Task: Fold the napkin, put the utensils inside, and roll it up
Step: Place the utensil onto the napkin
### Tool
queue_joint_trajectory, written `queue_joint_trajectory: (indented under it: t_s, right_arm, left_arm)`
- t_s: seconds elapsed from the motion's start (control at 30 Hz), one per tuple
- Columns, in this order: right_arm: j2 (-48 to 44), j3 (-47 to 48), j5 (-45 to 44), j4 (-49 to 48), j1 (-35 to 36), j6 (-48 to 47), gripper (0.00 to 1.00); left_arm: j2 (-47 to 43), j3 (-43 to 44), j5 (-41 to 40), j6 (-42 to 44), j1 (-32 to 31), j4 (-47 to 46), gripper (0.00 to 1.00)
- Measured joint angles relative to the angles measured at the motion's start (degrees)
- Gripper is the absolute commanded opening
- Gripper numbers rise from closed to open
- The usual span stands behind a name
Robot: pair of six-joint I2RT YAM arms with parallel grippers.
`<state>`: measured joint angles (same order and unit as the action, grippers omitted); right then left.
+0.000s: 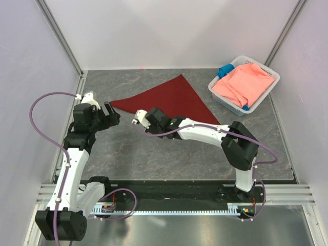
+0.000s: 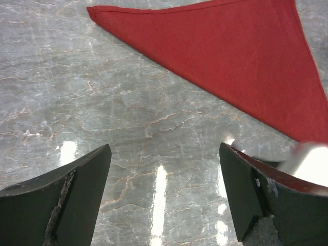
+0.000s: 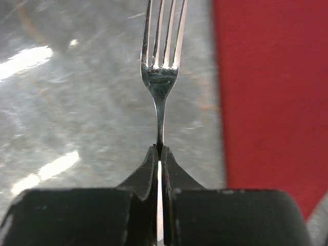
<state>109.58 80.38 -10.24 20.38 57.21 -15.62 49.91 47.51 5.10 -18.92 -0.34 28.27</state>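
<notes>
You find the napkin [image 1: 169,100], dark red and folded to a flat triangle, at the far middle of the table [image 1: 154,154]. Its left tip lies just beyond the left gripper [image 1: 110,114], whose jaws stand wide. The right gripper [image 3: 160,151] pinches a fork [image 3: 161,77] by the handle, just beside the napkin's near edge. The basket [image 1: 218,95] sits far right.

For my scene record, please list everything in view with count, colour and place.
folded cloth napkin: one, dark red, flat triangle, far middle.
metal fork: one, silvery, gripped by its handle, beside the napkin.
plastic basket: one, white, far right corner.
crumpled cloth: one, salmon-pink, in the basket.
small cloth: blue, count unclear, under the pink cloth.
marbled table: one, grey.
left gripper: one, black, open, near the napkin's left tip.
right gripper: one, black, shut on the fork's handle.
</notes>
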Motion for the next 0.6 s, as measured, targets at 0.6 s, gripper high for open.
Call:
queue_joint_trajectory:
  t_s: [0.6]
  right_arm:
    - [11.93,13.88,4.5,-1.46,-15.96,-16.26,0.0]
  left_arm:
    - [4.42,-0.07,-0.57,0.48,0.0,0.42,0.93]
